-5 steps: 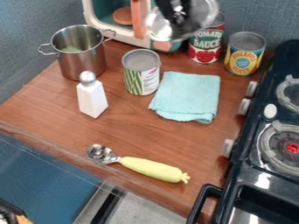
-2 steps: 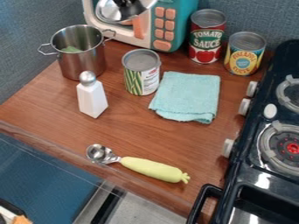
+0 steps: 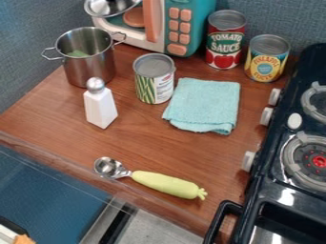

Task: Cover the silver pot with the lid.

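The silver pot (image 3: pixel 89 62) stands upright at the upper left of the counter, its top uncovered and something pale green inside. The shiny silver lid (image 3: pixel 112 5) is at the top edge, above and to the right of the pot and in front of the toy microwave, apart from the pot's rim. Its upper part is cut off by the edge.
A white shaker (image 3: pixel 100 106) stands just in front of the pot, with a green-labelled can (image 3: pixel 154 81) to its right. Farther right are a folded teal cloth (image 3: pixel 203 105), two cans and a black stove (image 3: pixel 286 190). A yellow-handled scoop (image 3: pixel 167 184) lies in front; the microwave (image 3: pixel 191 26) is behind.
The lid has moved left along the top edge, from in front of the tomato can to near the pot. The black gripper has gone out past the top edge.
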Robot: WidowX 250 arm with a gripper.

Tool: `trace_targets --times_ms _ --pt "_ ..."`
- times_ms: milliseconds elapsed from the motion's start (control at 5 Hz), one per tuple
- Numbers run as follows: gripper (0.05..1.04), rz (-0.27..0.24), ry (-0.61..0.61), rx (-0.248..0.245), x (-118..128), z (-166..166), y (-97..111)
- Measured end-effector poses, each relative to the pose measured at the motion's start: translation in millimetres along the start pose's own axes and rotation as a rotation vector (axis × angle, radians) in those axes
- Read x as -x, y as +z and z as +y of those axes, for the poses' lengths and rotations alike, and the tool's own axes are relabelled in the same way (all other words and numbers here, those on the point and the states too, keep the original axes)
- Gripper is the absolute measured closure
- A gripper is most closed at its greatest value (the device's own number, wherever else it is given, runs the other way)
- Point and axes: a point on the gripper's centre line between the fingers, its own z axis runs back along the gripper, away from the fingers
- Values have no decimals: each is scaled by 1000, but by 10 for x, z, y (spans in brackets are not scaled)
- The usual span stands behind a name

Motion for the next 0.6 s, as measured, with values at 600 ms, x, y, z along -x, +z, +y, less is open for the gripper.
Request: trace_targets --times_ms 600 --pt "802 -27 23 -123 -152 379 19"
